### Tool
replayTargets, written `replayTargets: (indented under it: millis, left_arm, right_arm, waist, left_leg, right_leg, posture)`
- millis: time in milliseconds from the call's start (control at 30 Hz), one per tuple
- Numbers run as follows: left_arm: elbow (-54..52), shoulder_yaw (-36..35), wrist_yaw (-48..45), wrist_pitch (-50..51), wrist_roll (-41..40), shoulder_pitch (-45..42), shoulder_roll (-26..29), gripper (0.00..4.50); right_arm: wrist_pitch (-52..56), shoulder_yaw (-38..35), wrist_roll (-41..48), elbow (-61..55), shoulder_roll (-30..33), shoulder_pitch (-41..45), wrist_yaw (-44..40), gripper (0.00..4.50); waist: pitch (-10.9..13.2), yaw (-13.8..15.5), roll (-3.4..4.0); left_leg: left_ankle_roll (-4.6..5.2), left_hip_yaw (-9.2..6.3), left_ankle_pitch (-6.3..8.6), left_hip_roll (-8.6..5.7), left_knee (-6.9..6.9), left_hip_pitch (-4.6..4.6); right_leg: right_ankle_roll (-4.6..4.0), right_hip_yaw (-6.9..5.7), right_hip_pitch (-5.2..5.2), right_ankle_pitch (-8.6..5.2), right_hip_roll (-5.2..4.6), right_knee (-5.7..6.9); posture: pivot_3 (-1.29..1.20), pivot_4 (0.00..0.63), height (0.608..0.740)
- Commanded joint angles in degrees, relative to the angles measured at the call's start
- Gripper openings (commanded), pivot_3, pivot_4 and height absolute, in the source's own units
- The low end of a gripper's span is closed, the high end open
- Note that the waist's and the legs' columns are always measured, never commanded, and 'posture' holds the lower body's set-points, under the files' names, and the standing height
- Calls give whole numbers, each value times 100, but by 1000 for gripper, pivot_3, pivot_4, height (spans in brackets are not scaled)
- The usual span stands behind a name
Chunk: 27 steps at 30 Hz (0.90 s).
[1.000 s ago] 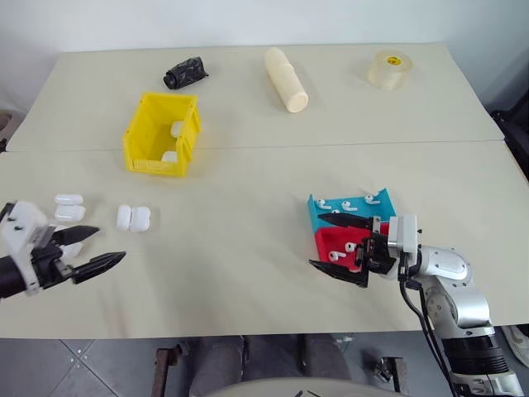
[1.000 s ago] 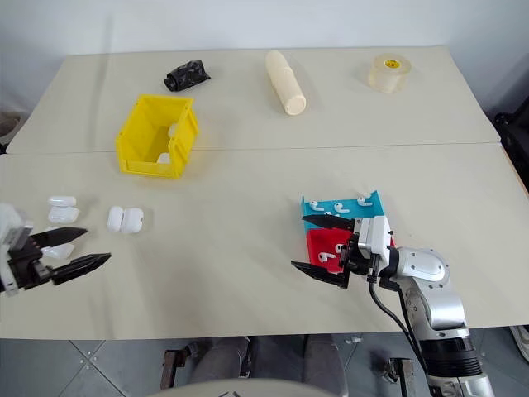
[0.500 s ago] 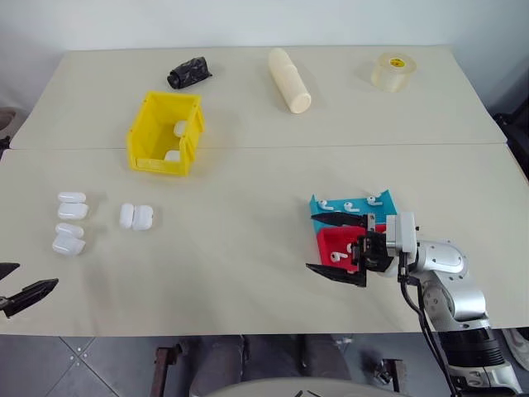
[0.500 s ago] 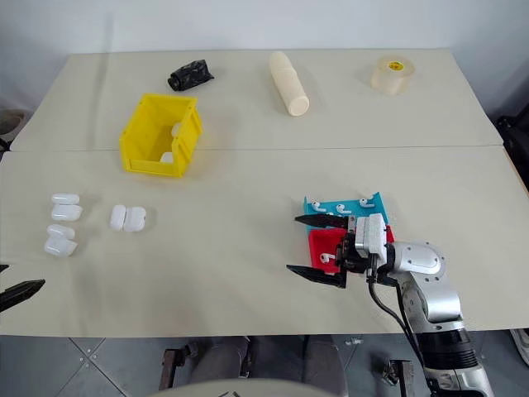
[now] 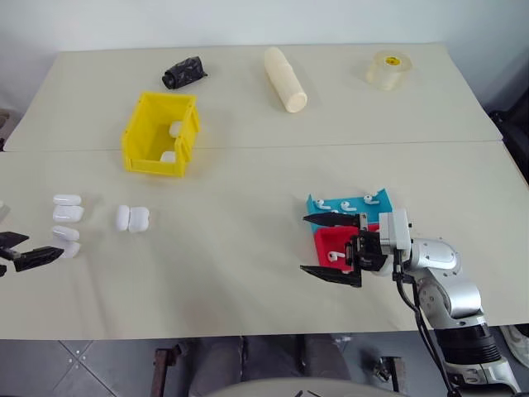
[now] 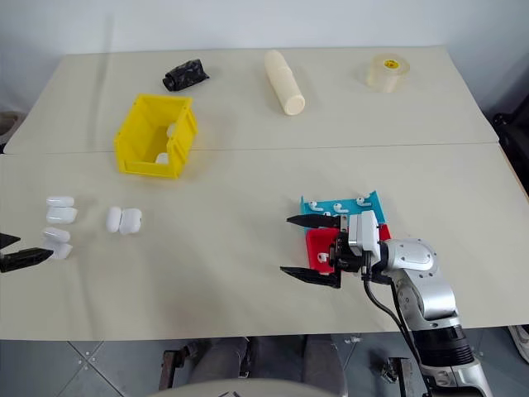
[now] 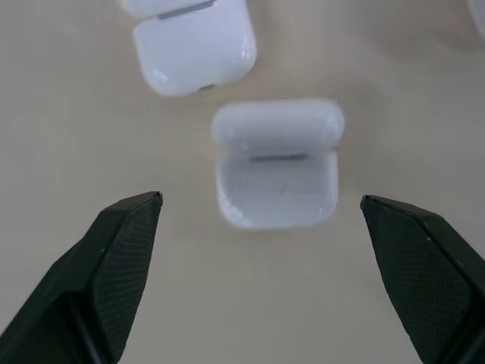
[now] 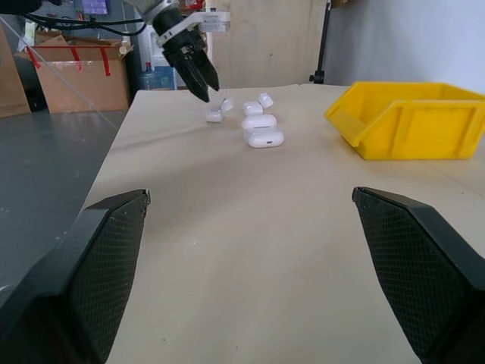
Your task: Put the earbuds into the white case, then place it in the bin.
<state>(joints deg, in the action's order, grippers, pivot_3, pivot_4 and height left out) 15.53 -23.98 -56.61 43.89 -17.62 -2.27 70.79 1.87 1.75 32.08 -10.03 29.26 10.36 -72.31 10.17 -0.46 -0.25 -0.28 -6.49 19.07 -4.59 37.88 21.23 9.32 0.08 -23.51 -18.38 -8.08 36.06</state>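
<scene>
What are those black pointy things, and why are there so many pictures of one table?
They belong to a robot with two arms. Each arm ends in a tool with two black fingers for picking things up. Two pictures come from cameras on its head, looking down at the table. The other two come from cameras on its wrists, looking out between the fingers.

The left tool is open beside some small white cases; its wrist camera shows one case with its lid flipped up. The right tool is open too, by a blue tray and a red tray holding tiny earbuds. Neither tool holds anything.

Farther back sit a yellow bin with cases inside, a cream tube, a tape roll and a black bundle.
</scene>
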Motion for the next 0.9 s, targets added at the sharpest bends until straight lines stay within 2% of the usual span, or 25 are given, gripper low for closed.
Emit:
replayTargets:
  millis: [33,267,633,733,833,900]
  left_arm:
    - [311,574,-205,-5,187,-408,192,4467]
    - [727,1296,-86,-125,594,-974,173,4467]
    - [1003,1605,48,-124,732,-1230,-26,4467]
    - [1035,1619,69,-86,747,-1182,-10,3830]
    - [1040,1582,55,-72,712,-1146,-27,2877]
    - [1044,1539,58,-74,680,-1130,-49,2779]
  right_arm:
    - [41,-65,111,-261,15,41,74,4500]
    - [84,-66,105,-339,12,45,163,4500]
    - [72,-76,86,-346,32,62,255,4500]
    - [62,-73,76,-343,26,65,277,4500]
    - [50,-61,65,-334,12,73,303,4500]
    - [46,-52,60,-323,3,87,315,4500]
  waist:
    - [0,1,0]
    - [0,1,0]
    - [0,13,0]
    - [0,11,0]
    - [-1,5,0]
    - [-1,3,0]
  left_leg:
    - [-1,2,0,3,0,1]
    - [-9,9,4,29,3,1]
    - [-10,13,4,31,6,1]
    - [-10,13,4,31,6,0]
    - [-10,15,4,32,6,-1]
    - [-10,16,4,32,6,-2]
  right_leg:
    - [0,1,-2,0,4,-1]
    - [-5,8,-5,3,34,1]
    - [-6,14,-8,3,38,5]
    - [-6,16,-8,3,38,6]
    - [-6,16,-10,3,39,10]
    - [-6,19,-11,3,40,13]
  posture:
    - [0,150,740]
    - [0,150,740]
    - [0,150,740]
    - [0,150,740]
    - [0,150,740]
    - [0,150,740]
